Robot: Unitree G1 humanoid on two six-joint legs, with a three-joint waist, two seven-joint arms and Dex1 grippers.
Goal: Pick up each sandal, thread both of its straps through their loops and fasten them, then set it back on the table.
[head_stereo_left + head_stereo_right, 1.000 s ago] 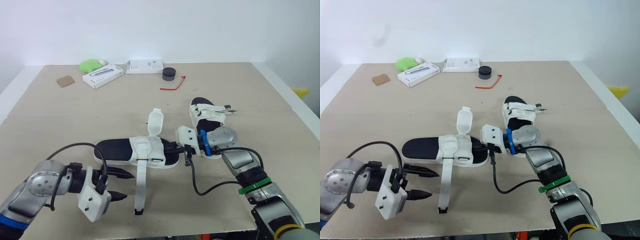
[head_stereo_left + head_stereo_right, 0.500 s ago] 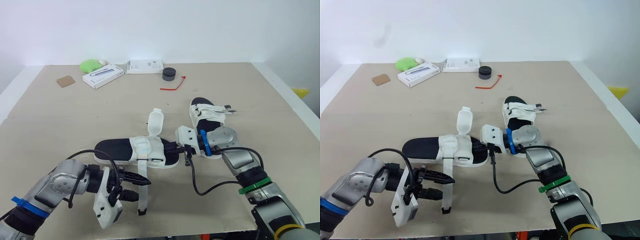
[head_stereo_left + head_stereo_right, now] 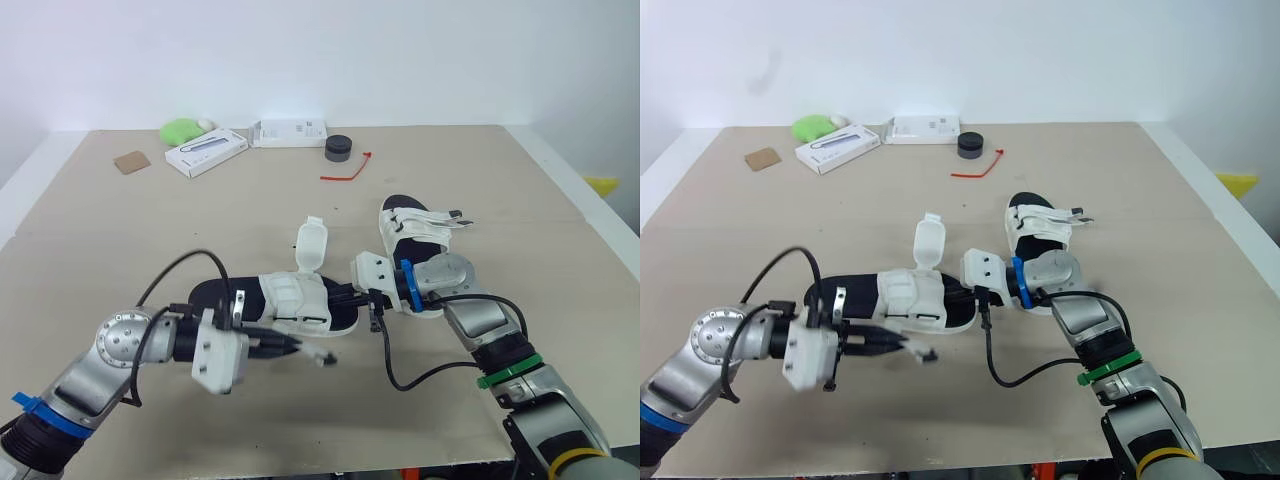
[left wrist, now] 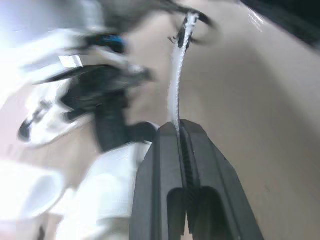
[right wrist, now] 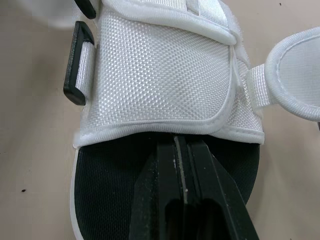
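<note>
the sandal (image 3: pixel 295 298) we are working on lies flat on its sole near the middle of the table (image 3: pixel 500 180), its length running left to right, with a black footbed and a white upper. a narrow white strap (image 4: pixel 174 85) leaves the near side of that upper. the left gripper (image 3: pixel 290 345) reaches in from the left and is closed tight on it. the fingers are pressed together with the webbing between them, and the black-tipped free end sticks out past the fingertips to the right. a broader white flap (image 3: pixel 311 243) stands up from the far side of the upper. a black plastic loop (image 5: pixel 77 65) sits on the upper's edge, with no strap through it that we can see.

the right gripper (image 5: pixel 179 145) comes in from the right. its fingers are brought together, the tips lying over the black footbed right at the rim of the white upper. we cannot tell whether anything is pinched between them.

the second sandal (image 3: pixel 410 225) rests on the table just beyond the right arm's wrist, further away and to the right.

along the far edge, well apart from both sandals, we see:
- a green lump (image 3: pixel 182 130)
- a white box (image 3: pixel 206 152), lying at an angle
- a second white packet (image 3: pixel 290 131)
- a small black round object (image 3: pixel 339 148)
- a red tie (image 3: pixel 347 170)
- a brown scrap of card (image 3: pixel 130 162), further left
</note>
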